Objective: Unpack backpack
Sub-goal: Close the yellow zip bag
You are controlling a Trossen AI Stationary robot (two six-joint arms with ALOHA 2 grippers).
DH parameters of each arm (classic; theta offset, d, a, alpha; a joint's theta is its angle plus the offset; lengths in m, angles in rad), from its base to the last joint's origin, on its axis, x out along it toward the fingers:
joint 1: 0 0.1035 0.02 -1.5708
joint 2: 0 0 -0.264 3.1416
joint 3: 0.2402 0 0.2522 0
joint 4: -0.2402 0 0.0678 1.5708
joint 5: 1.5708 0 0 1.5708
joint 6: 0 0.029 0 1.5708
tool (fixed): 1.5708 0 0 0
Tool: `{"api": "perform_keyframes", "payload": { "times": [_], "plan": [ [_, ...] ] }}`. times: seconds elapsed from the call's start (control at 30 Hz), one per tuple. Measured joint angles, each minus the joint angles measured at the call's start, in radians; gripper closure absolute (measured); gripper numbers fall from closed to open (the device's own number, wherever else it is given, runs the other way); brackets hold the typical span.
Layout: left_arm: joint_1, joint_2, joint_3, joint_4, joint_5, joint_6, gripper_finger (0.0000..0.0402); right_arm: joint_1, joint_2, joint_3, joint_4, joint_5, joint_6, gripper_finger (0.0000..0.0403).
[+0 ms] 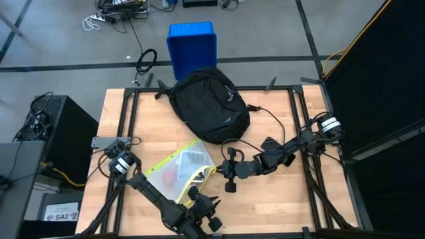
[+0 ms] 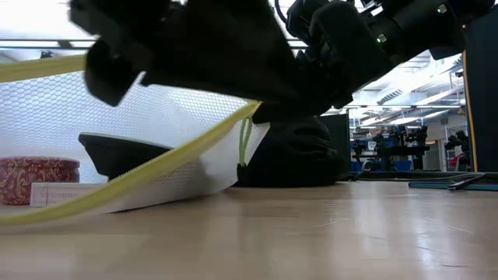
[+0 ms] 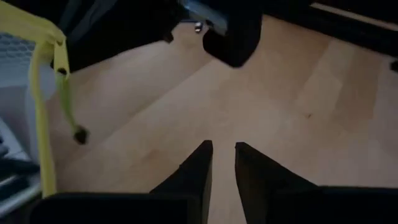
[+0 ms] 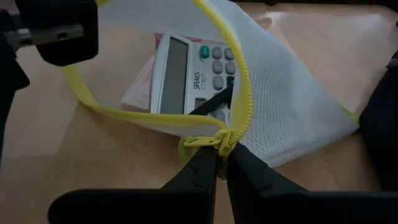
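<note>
The black backpack [image 1: 209, 106] lies at the table's far middle; it also shows in the low view [image 2: 292, 155]. A white mesh pouch with a yellow zipper [image 1: 179, 169] lies in front of it, holding a calculator [image 4: 193, 68] and a red patterned item [image 2: 39, 179]. My right gripper [image 4: 221, 152] is shut on the pouch's zipper at its right corner. My left gripper [image 3: 222, 149] hovers over bare table near the front edge, just beside the pouch, with only a narrow gap between its fingers and nothing in them. My right gripper pinches the yellow zipper's end [image 4: 219, 140] at the pouch's corner between its two fingertips. The fingers come from the table's right, slanting down. That corner [image 2: 249, 109] is raised off the table; the rest of the pouch lies on the wood with its mouth gaping.
A blue plastic bin [image 1: 192, 46] stands on the floor beyond the far edge. A cable [image 1: 265, 116] runs across the table right of the backpack. Bare wood lies at the table's near right [image 1: 279, 199] and left [image 1: 133, 119].
</note>
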State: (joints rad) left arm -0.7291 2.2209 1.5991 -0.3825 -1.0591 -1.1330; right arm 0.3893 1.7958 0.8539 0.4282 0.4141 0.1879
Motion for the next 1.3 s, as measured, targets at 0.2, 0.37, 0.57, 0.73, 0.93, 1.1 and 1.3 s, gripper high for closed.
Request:
{"api": "perform_keyframes", "payload": {
  "times": [0.2, 0.37, 0.57, 0.73, 0.93, 1.1, 1.3],
  "plan": [
    [0.034, 0.004, 0.000, 0.021, 0.029, 0.029, 0.0352, 0.006, 0.000, 0.000, 0.000, -0.086, 0.002, 0.0403],
    [0.032, 0.004, 0.000, 0.033, 0.109, 0.069, 0.0298, 0.011, 0.000, 0.000, -0.002, -0.103, -0.011, 0.0403],
    [0.016, 0.004, -0.001, -0.002, 0.169, -0.048, 0.0219, 0.016, 0.000, 0.000, -0.004, -0.191, -0.036, 0.0403],
    [-0.010, 0.003, -0.001, -0.008, 0.173, -0.069, 0.0185, 0.016, 0.000, 0.000, -0.004, -0.201, -0.053, 0.0403],
    [-0.030, 0.004, -0.001, -0.109, 0.119, -0.213, 0.0184, 0.014, 0.000, 0.000, 0.002, -0.201, -0.066, 0.0403],
    [-0.023, 0.003, -0.001, -0.158, 0.071, -0.237, 0.0184, 0.014, 0.000, 0.000, 0.015, -0.200, -0.067, 0.0403],
    [0.011, 0.010, -0.001, -0.245, 0.075, -0.259, 0.0184, 0.014, 0.000, 0.000, 0.032, -0.198, -0.087, 0.0403]
  ]
}}
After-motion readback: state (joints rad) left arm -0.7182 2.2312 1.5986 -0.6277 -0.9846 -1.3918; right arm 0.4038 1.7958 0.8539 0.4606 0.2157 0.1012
